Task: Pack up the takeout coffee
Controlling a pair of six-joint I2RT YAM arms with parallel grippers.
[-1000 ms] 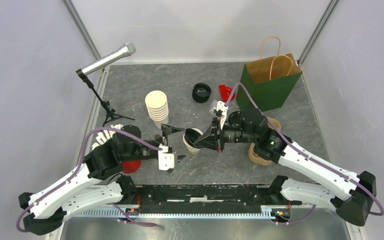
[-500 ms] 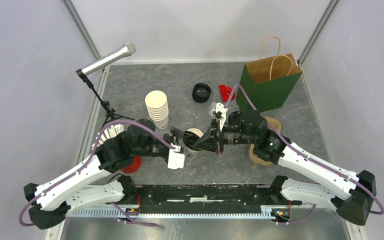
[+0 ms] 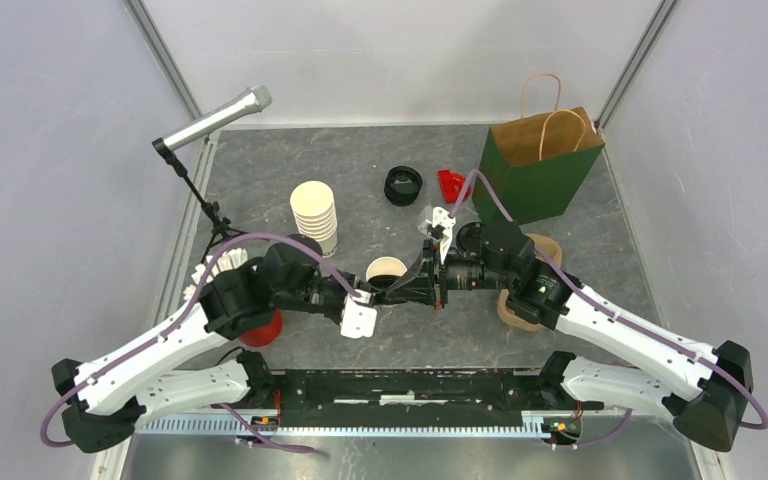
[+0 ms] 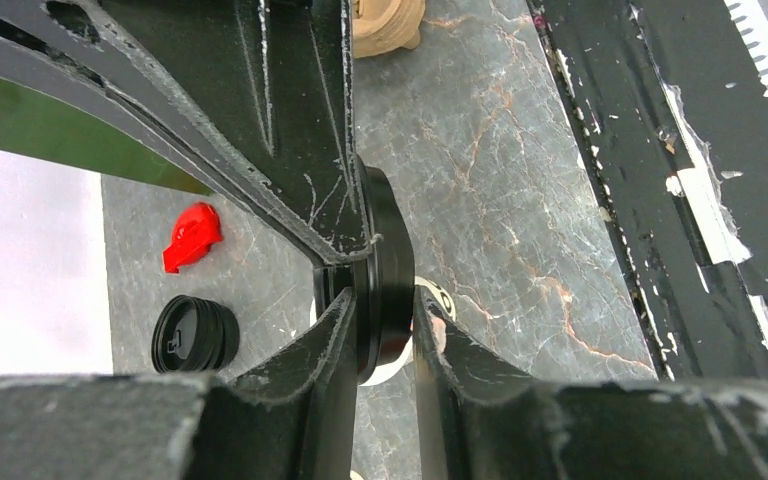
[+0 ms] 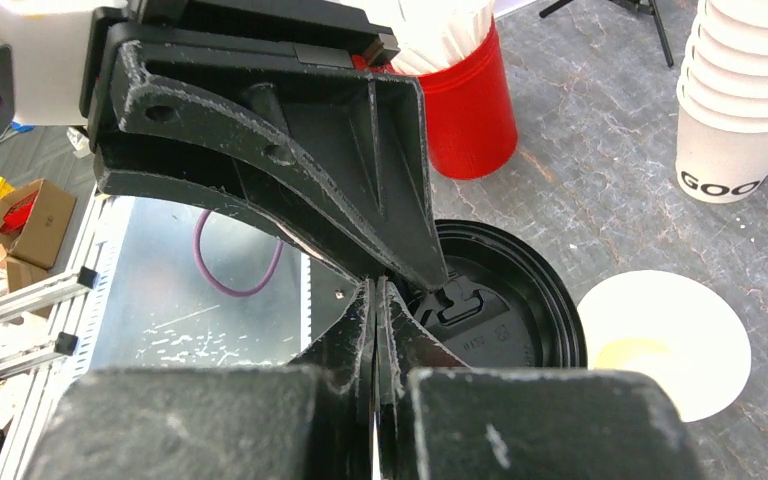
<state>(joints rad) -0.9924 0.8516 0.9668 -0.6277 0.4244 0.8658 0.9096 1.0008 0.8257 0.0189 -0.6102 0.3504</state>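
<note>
Mostly the lid point(image 5: 505, 300) is masked by the arms' own fingers. It stands on edge just beside the open cup point(image 5: 665, 345), with the left gripper point(image 4: 385, 305) clamping its rim and the right gripper point(image 5: 375, 295) pinched tight on it. The cup's print is partly out of sight.

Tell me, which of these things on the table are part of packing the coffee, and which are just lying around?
For the job: open cream cup; black lid; green paper bag, probably.
Just lying about: tall cup stack; red cup of sticks; microphone; small red piece.
</note>
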